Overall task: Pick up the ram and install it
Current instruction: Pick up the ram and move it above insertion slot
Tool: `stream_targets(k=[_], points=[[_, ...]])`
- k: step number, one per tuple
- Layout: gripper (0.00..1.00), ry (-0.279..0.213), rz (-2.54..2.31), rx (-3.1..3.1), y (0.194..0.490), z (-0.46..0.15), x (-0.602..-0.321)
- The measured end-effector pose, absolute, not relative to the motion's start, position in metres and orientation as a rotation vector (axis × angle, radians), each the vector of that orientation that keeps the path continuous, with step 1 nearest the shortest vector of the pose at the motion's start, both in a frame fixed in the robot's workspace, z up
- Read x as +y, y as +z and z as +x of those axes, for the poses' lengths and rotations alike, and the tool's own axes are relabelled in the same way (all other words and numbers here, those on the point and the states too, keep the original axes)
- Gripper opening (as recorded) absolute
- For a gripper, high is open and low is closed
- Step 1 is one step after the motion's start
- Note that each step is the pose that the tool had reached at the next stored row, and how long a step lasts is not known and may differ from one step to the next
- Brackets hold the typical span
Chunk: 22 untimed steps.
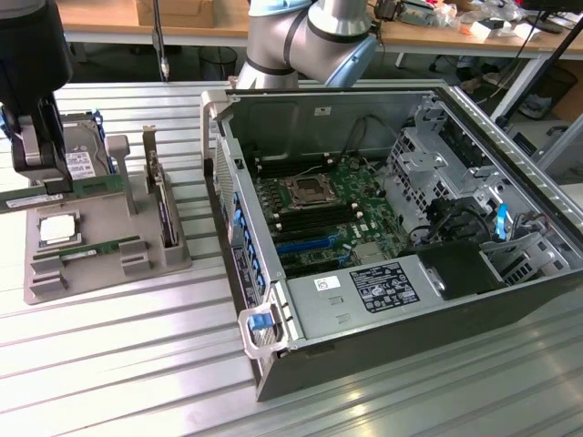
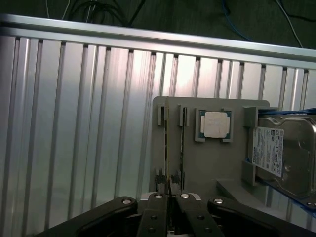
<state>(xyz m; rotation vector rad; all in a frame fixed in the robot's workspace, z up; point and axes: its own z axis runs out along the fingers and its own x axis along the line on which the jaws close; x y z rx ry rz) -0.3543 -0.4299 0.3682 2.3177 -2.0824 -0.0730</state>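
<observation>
The open computer case (image 1: pixel 383 228) stands on the tabletop (image 1: pixel 109 364) just beside the grey holder (image 1: pixel 91 273). Over the holder, the claw (image 2: pixel 169 198) is clamped tight on the ram (image 2: pixel 167 143), near a second stick (image 1: pixel 100 246) lying in the holder.

Arm (image 1: pixel 273 36): silver-grey tube links, pale blue joint cap (image 1: pixel 353 56). Gripper (image 2: pixel 170 197): matte black linkage bars, bright round screws (image 2: pixel 127 201) at the pivots, grey fingers (image 1: pixel 35 150), bulky black body.
</observation>
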Motion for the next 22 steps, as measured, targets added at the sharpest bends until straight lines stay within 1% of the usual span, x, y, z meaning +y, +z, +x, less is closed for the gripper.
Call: stream_targets(k=[22], points=[[0.12, -0.073, 2.318, -2.082, 0.388, -0.354, -0.43]])
